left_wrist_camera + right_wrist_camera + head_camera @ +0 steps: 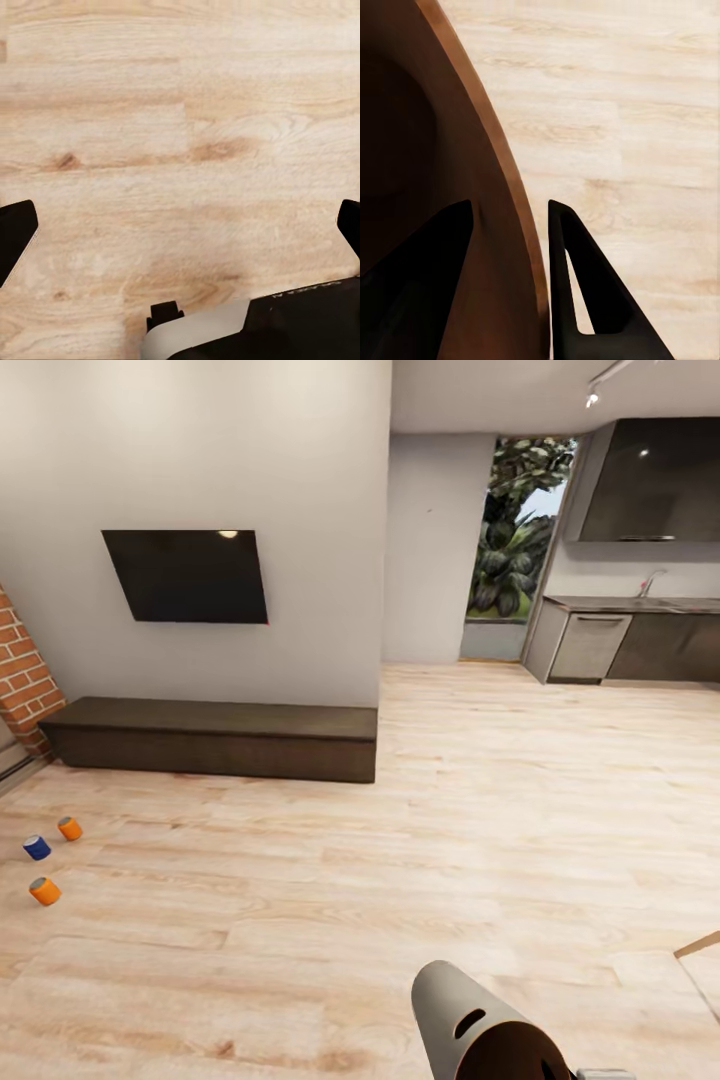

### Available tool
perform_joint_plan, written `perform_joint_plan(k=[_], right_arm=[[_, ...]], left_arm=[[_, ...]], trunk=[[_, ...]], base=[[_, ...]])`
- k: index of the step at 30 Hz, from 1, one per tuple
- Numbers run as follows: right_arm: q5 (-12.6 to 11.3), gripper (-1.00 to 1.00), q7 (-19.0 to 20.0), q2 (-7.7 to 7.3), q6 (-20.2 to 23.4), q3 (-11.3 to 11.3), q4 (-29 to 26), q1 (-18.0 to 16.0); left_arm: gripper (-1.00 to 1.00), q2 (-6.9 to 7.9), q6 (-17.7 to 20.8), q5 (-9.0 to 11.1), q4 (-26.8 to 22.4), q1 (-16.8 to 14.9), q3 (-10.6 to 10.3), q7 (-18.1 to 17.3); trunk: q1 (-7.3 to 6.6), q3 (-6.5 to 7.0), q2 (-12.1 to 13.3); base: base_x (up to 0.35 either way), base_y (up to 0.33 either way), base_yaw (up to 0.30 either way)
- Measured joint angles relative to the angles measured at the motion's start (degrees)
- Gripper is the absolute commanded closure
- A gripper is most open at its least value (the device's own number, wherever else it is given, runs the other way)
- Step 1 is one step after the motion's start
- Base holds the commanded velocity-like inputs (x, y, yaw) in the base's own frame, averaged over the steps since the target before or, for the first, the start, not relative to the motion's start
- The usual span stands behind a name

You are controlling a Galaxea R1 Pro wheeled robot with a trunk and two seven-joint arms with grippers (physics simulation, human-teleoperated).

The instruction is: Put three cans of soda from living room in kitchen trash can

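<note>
On the living-room floor far left, three soda cans point(45, 857) stand loose. Right gripper point(510, 225) clamps the trash can point(480, 1020) rim; left gripper point(180, 225) spread wide, empty. Carrying step; next, drive toward the cans.

Floor point(450, 840): pale blond wood w/ darker grain streaks & knots. Two soda cans bright orange point(69, 828) point(44, 891), third dark blue point(37, 847), all w/ grey tops. Trash can point(455, 1000) pale grey outside, brown inside point(427, 187). Right gripper point(510, 217) fingers black. TV point(187, 575) black on off-white wall point(250, 450). Low cabinet point(215, 738) dark brown. Fireplace point(20, 670) red brick, pale mortar lines. Kitchen cabinets point(650, 645) dark brown-grey, countertop point(640, 603) grey. Foliage point(515, 530) thru doorway dark green.
</note>
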Motion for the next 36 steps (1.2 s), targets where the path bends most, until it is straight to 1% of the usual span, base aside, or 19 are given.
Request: perform_joint_plan(k=[6, 17, 28, 36], right_arm=[[-0.1, 1.00, 0.0, 0.02, 0.0, -0.1, 0.0, 0.0], [0.0, 1.00, 0.0, 0.02, 0.0, 0.0, 0.0, 0.0], [-0.1, 1.00, 0.0, 0.02, 0.0, -0.1, 0.0, 0.0], [0.0, 1.00, 0.0, 0.02, 0.0, -0.1, 0.0, 0.0]], left_arm=[[-1.00, 0.05, 0.0, 1.0, 0.0, 0.0, 0.0, 0.0], [-1.00, 0.02, 0.0, 1.1, 0.0, 0.0, 0.0, 0.0], [-1.00, -0.03, 0.0, 1.1, 0.0, 0.0, 0.0, 0.0], [-1.00, -0.04, 0.0, 1.2, -0.1, 0.0, 0.0, 0.0]], trunk=[[0.00, 0.00, 0.0], [0.00, 0.00, 0.0], [0.00, 0.00, 0.0], [0.00, 0.00, 0.0]], base=[[0.190, 0.083, 0.076], [0.133, 0.031, 0.224], [0.018, 0.008, 0.245], [0.001, 0.092, 0.244]])
